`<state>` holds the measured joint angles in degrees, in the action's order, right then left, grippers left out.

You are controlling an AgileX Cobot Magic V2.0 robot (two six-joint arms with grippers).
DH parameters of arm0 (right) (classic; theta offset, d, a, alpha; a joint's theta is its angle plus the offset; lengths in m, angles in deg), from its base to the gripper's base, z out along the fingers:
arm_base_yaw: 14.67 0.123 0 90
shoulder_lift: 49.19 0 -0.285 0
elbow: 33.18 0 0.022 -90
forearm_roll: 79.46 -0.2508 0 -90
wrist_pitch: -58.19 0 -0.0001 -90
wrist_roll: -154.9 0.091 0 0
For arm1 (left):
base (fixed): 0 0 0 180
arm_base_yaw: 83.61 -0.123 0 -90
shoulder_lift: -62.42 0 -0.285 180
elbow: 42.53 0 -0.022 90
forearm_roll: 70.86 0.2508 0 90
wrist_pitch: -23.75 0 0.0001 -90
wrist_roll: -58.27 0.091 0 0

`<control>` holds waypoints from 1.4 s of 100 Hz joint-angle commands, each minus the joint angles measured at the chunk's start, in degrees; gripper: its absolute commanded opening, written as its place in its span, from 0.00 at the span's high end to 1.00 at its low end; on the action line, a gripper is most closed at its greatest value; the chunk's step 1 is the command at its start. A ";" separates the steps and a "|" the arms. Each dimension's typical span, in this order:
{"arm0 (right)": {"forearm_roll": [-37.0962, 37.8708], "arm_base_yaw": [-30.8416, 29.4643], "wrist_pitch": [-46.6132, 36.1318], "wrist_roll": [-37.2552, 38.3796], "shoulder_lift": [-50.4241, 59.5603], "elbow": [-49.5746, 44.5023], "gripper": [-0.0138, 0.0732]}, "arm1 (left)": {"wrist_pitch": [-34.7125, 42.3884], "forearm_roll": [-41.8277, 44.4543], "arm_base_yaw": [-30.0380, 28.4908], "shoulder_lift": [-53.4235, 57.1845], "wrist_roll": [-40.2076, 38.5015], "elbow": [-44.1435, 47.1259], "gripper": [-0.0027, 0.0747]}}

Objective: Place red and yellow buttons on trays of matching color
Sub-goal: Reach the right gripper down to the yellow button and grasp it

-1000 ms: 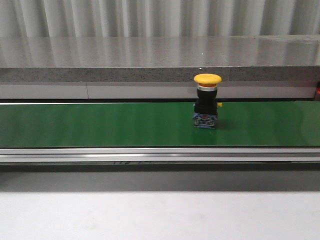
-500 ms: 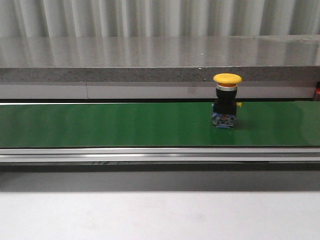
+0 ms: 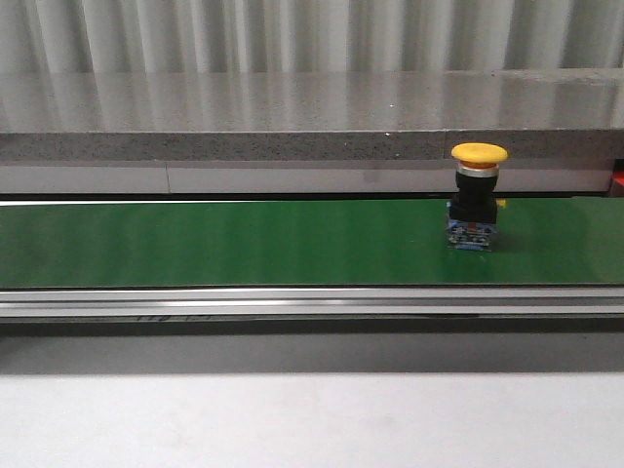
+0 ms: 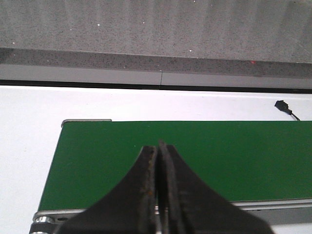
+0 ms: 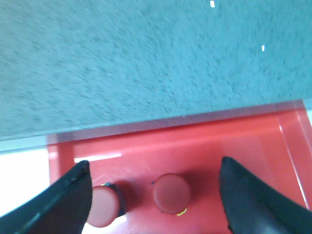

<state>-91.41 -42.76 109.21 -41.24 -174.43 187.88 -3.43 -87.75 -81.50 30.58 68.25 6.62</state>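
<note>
**Operator:** What surface and room are you looking at?

**Observer:** You have a green conveyor belt (image 3: pixel 244 242) running across the front view, framed by a metal rail (image 3: pixel 292 302) on the near side, with pale tabletop in front of it. Behind it sits a speckled grey stone ledge (image 3: pixel 292 117), and behind that a ribbed light wall (image 3: pixel 292 34). The yellow button (image 3: pixel 477 198) stands upright on the belt, toward its right end — a yellow mushroom cap on a black body with a blue base.

**Operator:** And the left gripper?

**Observer:** Your left gripper (image 4: pixel 158 168) hangs over the belt's end, where the roller (image 4: pixel 41 220) shows below and beside the fingers. Its two dark fingers are pressed together with nothing between them. A small black cable end (image 4: pixel 282 105) lies on the white table, well beyond and off to one side of the fingertips. The yellow button does not show in this view.

**Operator:** Containers?

**Observer:** Your right gripper (image 5: pixel 153 195) is spread wide and holds nothing. It hovers above the red tray (image 5: pixel 195 141), which lies against the stone ledge. Two red buttons stand in the tray — one red button (image 5: pixel 170 192) between the fingers, the other red button (image 5: pixel 103 205) just beside one finger (image 5: pixel 58 204), partly hidden by it.
</note>
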 commanded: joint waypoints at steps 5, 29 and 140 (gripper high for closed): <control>-1.01 1.80 2.08 -1.21 7.73 1.83 0.21 | 4.44 -0.71 0.55 -0.25 0.04 -1.44 0.99; -1.22 7.20 10.88 -1.21 14.27 1.64 0.21 | 4.44 -0.71 0.55 -0.25 0.04 -1.44 0.99; -6.36 11.23 2.92 -5.62 45.75 -49.71 0.21 | 4.44 -0.71 0.55 -0.25 0.04 -1.44 0.99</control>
<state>-96.18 -32.07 116.35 -45.51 -130.85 140.02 -3.43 -87.75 -81.50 30.58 68.25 6.62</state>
